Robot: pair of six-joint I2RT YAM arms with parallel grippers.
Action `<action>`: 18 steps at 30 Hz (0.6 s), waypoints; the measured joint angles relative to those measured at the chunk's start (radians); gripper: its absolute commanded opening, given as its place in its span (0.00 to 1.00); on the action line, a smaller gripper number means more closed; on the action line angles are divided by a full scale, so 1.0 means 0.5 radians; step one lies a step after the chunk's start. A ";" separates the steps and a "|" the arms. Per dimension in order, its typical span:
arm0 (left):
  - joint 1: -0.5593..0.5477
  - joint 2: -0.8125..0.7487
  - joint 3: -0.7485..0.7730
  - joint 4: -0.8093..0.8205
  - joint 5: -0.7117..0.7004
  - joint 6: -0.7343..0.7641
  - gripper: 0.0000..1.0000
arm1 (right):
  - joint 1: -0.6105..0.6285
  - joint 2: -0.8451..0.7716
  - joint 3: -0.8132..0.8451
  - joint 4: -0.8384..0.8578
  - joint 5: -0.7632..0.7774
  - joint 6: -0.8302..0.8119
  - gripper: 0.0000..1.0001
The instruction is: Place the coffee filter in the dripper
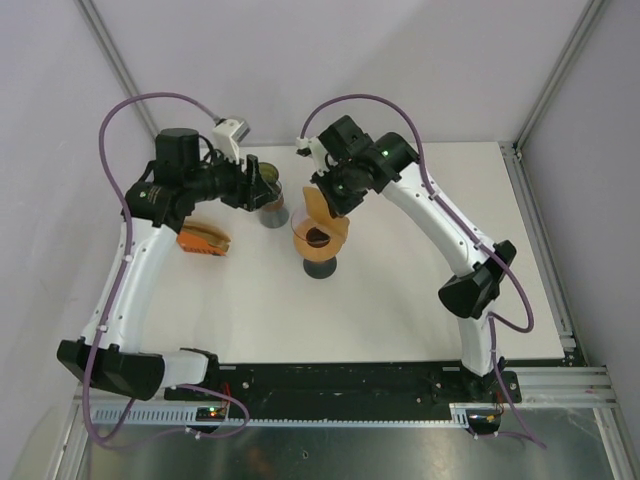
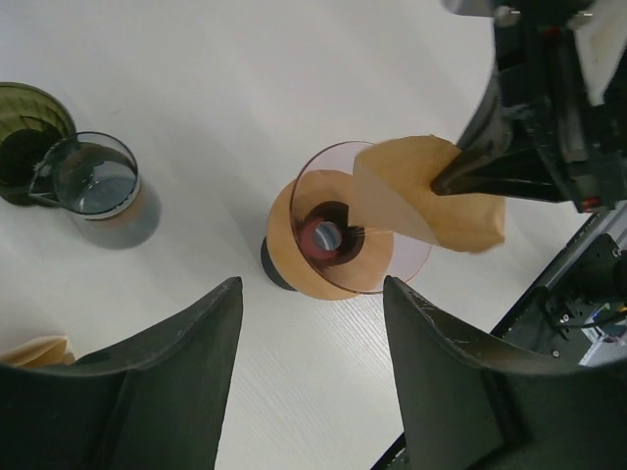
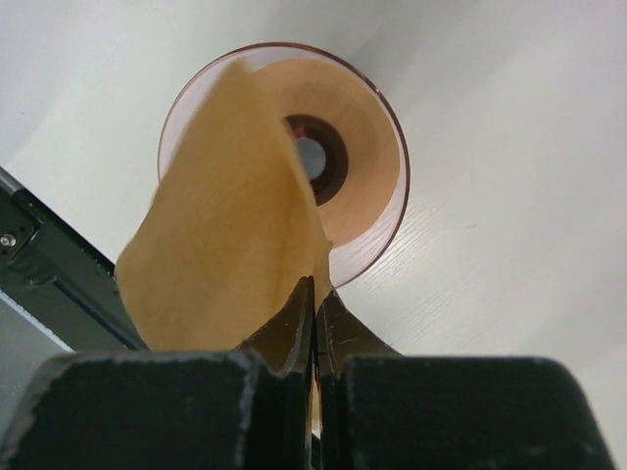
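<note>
**As right jaws clamp coffee filter (image 1: 316, 206), dripper (image 1: 320, 243) stands beneath**

Top view: dripper just below the right jaws on the surface (image 1: 400, 300). Left wrist view: left jaws apart, empty, dripper ahead between them. Right wrist view: filter hangs beyond the clamped jaws, overlapping the dripper's rim.

No legible text in any view. The coffee filter (image 3: 220, 225), dripper (image 3: 384, 220), glass carafe (image 2: 98, 186) and worktop (image 1: 400, 300) show no readable print, label, brand or number.
</note>
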 measured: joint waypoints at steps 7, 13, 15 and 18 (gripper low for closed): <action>-0.123 0.088 0.000 -0.001 -0.040 0.000 0.67 | 0.000 0.105 0.082 -0.003 0.011 -0.007 0.00; -0.203 0.227 0.002 0.000 -0.092 -0.001 0.67 | 0.002 0.188 0.108 -0.007 0.011 -0.006 0.00; -0.233 0.273 0.010 -0.002 -0.107 -0.002 0.66 | 0.005 0.203 0.108 -0.008 0.011 -0.006 0.00; -0.272 0.330 0.032 0.002 -0.140 -0.004 0.65 | 0.011 0.212 0.111 -0.008 0.011 -0.002 0.00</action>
